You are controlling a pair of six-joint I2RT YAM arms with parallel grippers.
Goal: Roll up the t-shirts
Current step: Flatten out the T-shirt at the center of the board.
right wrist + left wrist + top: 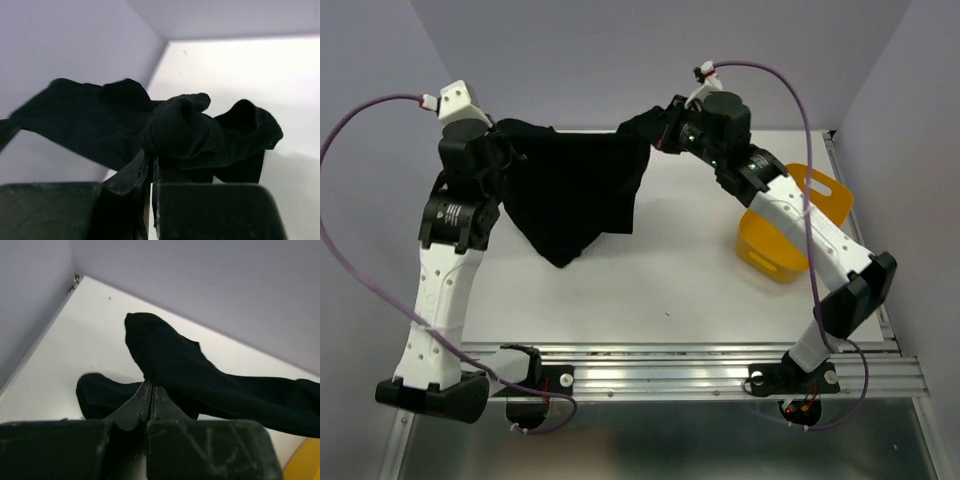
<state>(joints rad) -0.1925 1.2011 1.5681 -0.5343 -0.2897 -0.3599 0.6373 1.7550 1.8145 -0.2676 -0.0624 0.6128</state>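
A plain black floppy cloth t-shirt [575, 190] is held stretched above the far side of the white table [660, 290], sagging to a point. Its bunched upper corners are clamped tight by the left gripper [150, 390] and the right gripper [151, 160].

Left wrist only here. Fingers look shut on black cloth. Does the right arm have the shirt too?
Observer: Yes. The right gripper is shut on a bunched part of the t-shirt.
Operator: Shirt flat or lifted?
Observer: Lifted along the top. It spans from the left gripper to the right one, near the far edge of the table, and narrows to a point nearer the bases. Cannot tell whether that point touches.
Operator: Yellow at my lower right?
Observer: A yellow tub on the right side of the table, apart from the shirt. The right arm crosses above it.
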